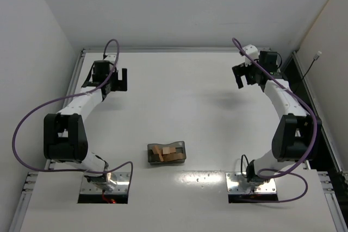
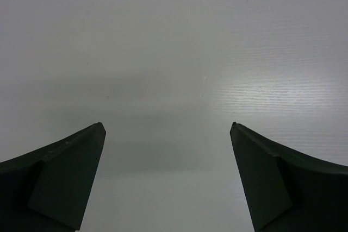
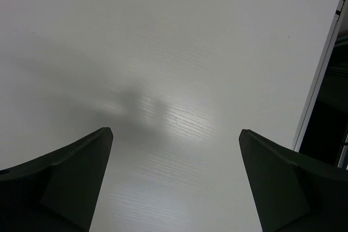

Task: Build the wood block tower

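Hovering far back: left black two-finger gripper (image 1: 115,85) and right black two-finger gripper (image 1: 244,79), fingers spread wide. Piled in dark translucent tray (image 1: 182,146): light tan wooden blocks (image 1: 165,153).

White counter (image 1: 185,85) matte, glare patch near front edge; plain white walls (image 1: 179,4) enclose three sides; metal rail (image 1: 312,101) at right.

From above, the wood blocks (image 1: 166,153) at lower centre are too small to count or sort by shape. They overlap in the dark tray (image 1: 182,146), hiding parts of one another. The bottom edge cuts off the fingers (image 2: 60,188) of the left gripper (image 2: 167,130) and the fingers (image 3: 65,188) of the right gripper (image 3: 176,131). Past the table rail (image 3: 321,74), far right, all is dark and unreadable.
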`<state>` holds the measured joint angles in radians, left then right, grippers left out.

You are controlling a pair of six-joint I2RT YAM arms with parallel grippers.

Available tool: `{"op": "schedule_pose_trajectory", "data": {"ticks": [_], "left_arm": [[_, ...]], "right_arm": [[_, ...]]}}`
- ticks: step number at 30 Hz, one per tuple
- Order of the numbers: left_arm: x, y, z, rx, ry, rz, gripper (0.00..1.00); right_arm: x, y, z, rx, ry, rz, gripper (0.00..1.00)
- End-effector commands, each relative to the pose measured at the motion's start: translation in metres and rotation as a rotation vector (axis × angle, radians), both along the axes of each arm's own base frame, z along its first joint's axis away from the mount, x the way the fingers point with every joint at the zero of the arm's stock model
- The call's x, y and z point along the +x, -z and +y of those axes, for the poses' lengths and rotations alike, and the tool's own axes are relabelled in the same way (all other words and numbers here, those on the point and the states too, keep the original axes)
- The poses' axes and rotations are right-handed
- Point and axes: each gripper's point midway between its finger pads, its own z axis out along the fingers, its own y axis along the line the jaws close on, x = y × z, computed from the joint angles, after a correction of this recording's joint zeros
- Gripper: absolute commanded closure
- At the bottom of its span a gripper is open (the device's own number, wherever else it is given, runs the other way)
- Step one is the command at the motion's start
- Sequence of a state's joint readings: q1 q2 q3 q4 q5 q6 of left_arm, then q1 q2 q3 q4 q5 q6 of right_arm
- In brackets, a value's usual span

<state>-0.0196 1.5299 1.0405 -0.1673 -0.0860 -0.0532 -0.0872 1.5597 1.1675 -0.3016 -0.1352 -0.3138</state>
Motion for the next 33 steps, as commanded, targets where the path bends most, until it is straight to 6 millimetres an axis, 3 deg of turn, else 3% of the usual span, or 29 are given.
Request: {"op": "schedule_pose_trajectory", "data": {"ticks": [1, 5, 9, 11, 13, 14, 16, 17, 18, 19, 21, 25, 26, 29, 33], "left_arm": [[0.011, -0.024, -0.011, -0.028, 0.06, -0.068, 0.0], [0.013, -0.031, -0.026, -0.046, 0.144, -0.075, 0.0], [-0.004, -0.053, -0.089, -0.106, 0.484, -0.079, 0.0], [-0.026, -0.062, -0.142, -0.078, 0.692, -0.061, 0.0], [-0.04, -0.068, -0.172, -0.038, 0.785, -0.047, 0.05], [-0.06, -0.064, -0.198, -0.03, 0.87, -0.008, 0.06], [-0.076, -0.055, -0.218, -0.003, 0.927, 0.029, 0.06], [-0.098, -0.047, -0.239, 0.011, 1.011, 0.06, 0.06], [-0.107, -0.04, -0.243, 0.055, 1.025, 0.068, 0.06], [-0.126, -0.033, -0.262, 0.074, 1.085, 0.084, 0.06], [-0.14, -0.027, -0.272, 0.114, 1.123, 0.072, 0.07], [-0.169, 0.002, -0.276, 0.164, 1.16, 0.116, 0.36], [-0.178, 0.0, -0.28, 0.163, 1.185, 0.102, 0.41], [-0.202, 0.014, -0.285, 0.158, 1.227, 0.131, 0.46], [-0.223, 0.027, -0.287, 0.138, 1.252, 0.17, 0.46]], "right_arm": [[0.003, -0.022, 0.008, 0.012, -0.033, -0.056, 0.0], [0.001, -0.022, 0.008, 0.012, -0.033, -0.056, 0.0], [-0.001, -0.02, 0.01, 0.019, -0.04, -0.046, 0.0], [-0.006, -0.018, 0.01, 0.02, -0.04, -0.035, 0.0], [-0.01, -0.015, 0.012, 0.02, -0.053, -0.025, 0.0], [-0.012, -0.017, 0.012, 0.02, -0.053, -0.024, 0.0], [-0.015, -0.015, 0.016, 0.034, -0.068, -0.013, 0.0], [-0.019, -0.013, 0.016, 0.035, -0.068, -0.003, 0.0], [-0.019, -0.013, 0.016, 0.035, -0.068, -0.003, 0.0], [-0.023, -0.011, 0.016, 0.036, -0.068, 0.0, 0.0], [-0.025, -0.012, 0.019, 0.049, -0.07, -0.001, 0.0], [-0.028, -0.012, 0.019, 0.049, -0.07, -0.001, 0.0], [-0.03, -0.01, 0.019, 0.051, -0.07, 0.011, 0.0], [-0.032, -0.008, 0.019, 0.052, -0.07, 0.021, 0.0], [-0.032, -0.008, 0.019, 0.052, -0.07, 0.021, 0.0]]}}
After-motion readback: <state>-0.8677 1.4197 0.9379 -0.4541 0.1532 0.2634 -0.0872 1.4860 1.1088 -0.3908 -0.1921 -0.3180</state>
